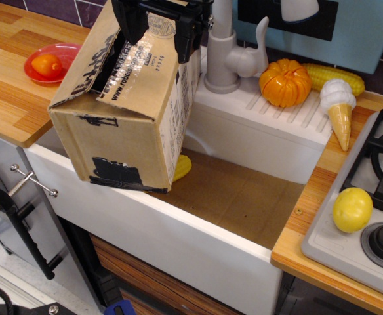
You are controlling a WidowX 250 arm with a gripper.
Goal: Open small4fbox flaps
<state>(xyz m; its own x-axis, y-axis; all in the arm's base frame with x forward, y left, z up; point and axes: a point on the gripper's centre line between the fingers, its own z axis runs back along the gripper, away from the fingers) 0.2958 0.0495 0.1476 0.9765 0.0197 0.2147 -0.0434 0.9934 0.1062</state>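
The black gripper (pixel 160 23) hangs down from the top edge of the view, near the table's far edge. Its body is cut off above. The jaws point downward; whether they are parted or closed cannot be made out.

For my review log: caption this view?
Black pincer at the top flaps of the small4fbox tilted in a toy sink.

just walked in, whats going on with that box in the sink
A robot arm's black tool is at the top of a brown cardboard box, which stands tilted in the white sink. It is working at the top flaps, which carry clear tape and torn black tape. Whether the tool grips a flap can't be told. Toy foods lie around on the counter.
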